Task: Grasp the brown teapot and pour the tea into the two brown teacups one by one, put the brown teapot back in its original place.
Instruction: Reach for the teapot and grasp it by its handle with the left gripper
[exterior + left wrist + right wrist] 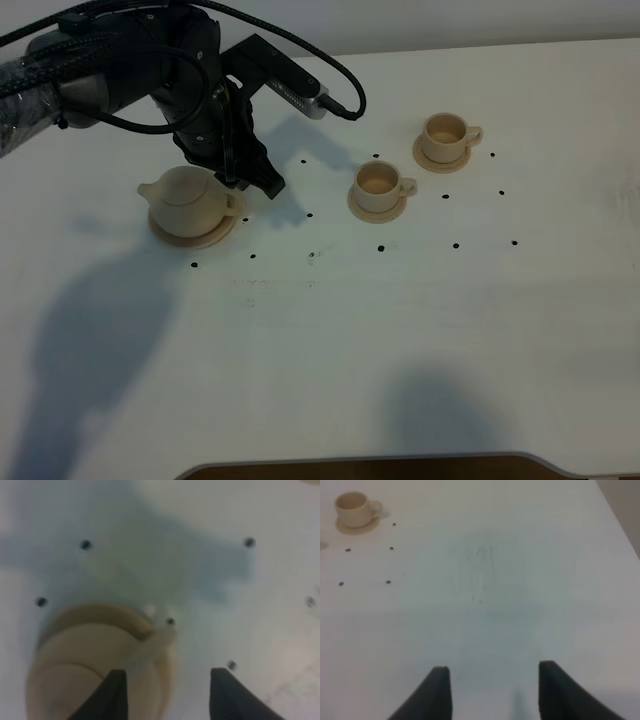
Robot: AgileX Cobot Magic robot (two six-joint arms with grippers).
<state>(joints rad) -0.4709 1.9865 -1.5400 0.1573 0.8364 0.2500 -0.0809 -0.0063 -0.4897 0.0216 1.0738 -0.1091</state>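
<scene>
Your left gripper (167, 671) stands wide open at the handle of the brown teapot (188, 200), jaws lined up to straddle it, while the pot sits on its saucer (205, 243) toward the table's (400, 330) far-left corner.

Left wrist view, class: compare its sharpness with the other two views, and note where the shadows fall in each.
Left wrist view: soft all over, the teapot close to the lens blurred, a grey shadow across the table beyond it. Right wrist view: dim and slightly hazy, the far cup small but readable. Exterior high view: the sharpest, with a large dark shadow at lower left and a fainter one near the bottom middle.
</scene>
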